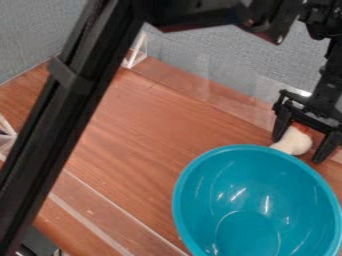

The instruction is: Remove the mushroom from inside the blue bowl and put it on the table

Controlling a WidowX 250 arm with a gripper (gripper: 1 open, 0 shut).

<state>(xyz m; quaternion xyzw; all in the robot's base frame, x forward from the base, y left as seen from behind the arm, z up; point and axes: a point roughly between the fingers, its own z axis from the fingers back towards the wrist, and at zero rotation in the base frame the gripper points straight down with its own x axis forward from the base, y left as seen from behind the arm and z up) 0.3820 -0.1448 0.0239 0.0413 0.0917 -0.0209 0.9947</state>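
While pointing steeply down, tool (306, 136) spread open, straddling mushroom (291, 145) on table (147, 130) behind blue bowl (254, 205).

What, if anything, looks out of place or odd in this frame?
Nothing looks spilled or damaged. The blue bowl sits upright and empty, the mushroom lies on the table just beyond its far rim, and the open gripper hangs over it.

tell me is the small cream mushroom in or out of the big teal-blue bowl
Out. The small cream-white toy mushroom lies on the reddish-brown wood table just behind the large glossy teal-blue plastic bowl, whose inside shows nothing.
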